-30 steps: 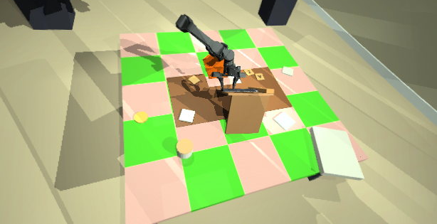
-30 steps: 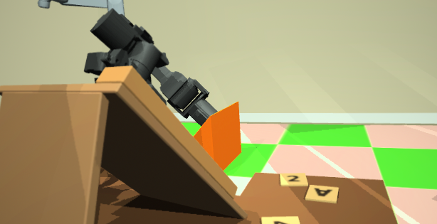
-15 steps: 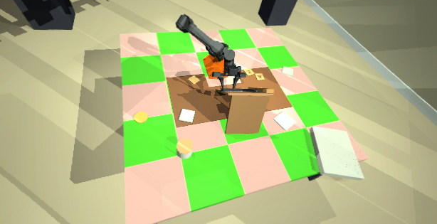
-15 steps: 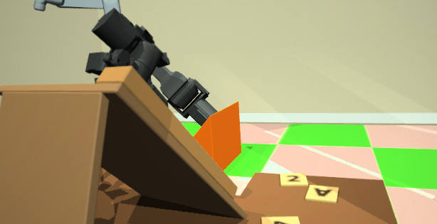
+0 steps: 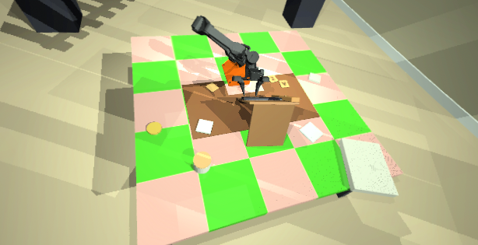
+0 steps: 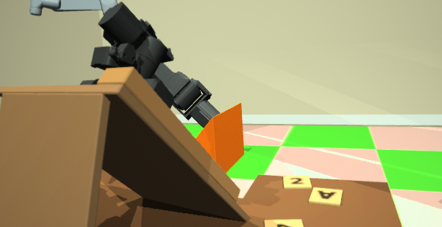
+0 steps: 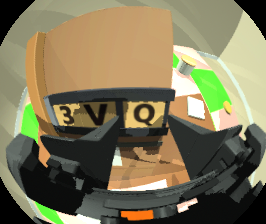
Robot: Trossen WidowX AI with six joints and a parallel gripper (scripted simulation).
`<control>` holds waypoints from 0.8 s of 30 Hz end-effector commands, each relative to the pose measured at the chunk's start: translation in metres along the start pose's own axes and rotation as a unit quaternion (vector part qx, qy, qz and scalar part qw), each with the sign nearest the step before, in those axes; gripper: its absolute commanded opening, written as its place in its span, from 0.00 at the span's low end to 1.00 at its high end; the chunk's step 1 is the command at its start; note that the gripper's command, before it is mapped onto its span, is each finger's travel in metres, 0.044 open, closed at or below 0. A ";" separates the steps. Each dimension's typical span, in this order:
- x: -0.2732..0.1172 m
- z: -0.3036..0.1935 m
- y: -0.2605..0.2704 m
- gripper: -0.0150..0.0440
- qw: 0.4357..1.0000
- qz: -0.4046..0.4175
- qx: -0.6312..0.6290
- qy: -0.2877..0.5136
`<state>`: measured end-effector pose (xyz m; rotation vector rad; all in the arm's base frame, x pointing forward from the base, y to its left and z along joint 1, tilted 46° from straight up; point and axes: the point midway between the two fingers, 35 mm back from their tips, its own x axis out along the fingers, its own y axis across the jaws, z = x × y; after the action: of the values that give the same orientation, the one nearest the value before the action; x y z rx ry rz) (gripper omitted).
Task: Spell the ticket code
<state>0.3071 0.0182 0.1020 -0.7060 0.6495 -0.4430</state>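
Note:
The slanted wooden board (image 5: pixel 270 125) (image 6: pixel 54 150) (image 7: pixel 109 50) carries the dark letter rail (image 5: pixel 261 99) (image 7: pixel 109 94). In the wrist view, a 3 tile (image 7: pixel 65 115) and a V tile (image 7: pixel 96 113) sit side by side in the rail. A Q tile (image 7: pixel 143 114) sits to their right, past a dark gap. My gripper (image 5: pixel 250 94) (image 7: pixel 144 119) is open around the Q tile, with one fingertip by the gap and the other just past the tile's right side. In the exterior view the fingertips are hidden. The ticket's code is not readable.
Loose tiles lie on the brown mat (image 5: pixel 222 120): a 2 (image 6: pixel 296 181), an A (image 6: pixel 325 196), and one at left (image 5: pixel 212 87). An orange block (image 5: pixel 233 72) (image 6: pixel 228 136) stands behind the board. White cards (image 5: pixel 204 126) (image 5: pixel 311 131), a lidded jar (image 5: pixel 202 162) and a white box (image 5: pixel 370 166) lie around.

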 end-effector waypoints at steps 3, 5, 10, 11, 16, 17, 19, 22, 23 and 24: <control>-0.004 0.000 0.000 0.75 1.000 -0.002 0.006 -0.002; -0.006 0.000 0.000 0.75 1.000 -0.002 0.006 -0.002; -0.009 -0.001 0.001 0.75 1.000 -0.002 0.006 -0.002; -0.009 -0.001 0.002 0.75 1.000 -0.002 0.006 -0.002; -0.013 -0.002 0.003 0.75 1.000 -0.002 0.006 -0.002; -0.013 -0.002 0.003 0.75 1.000 -0.002 0.006 -0.002; -0.014 -0.002 0.003 0.75 1.000 -0.002 0.006 -0.002; -0.016 -0.002 0.003 0.75 1.000 -0.002 0.006 -0.002; -0.017 -0.002 0.003 0.75 1.000 -0.001 0.006 -0.002; -0.017 -0.002 0.003 0.75 1.000 -0.001 0.006 -0.002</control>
<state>0.2950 0.0282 0.1028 -0.7030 0.6479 -0.4441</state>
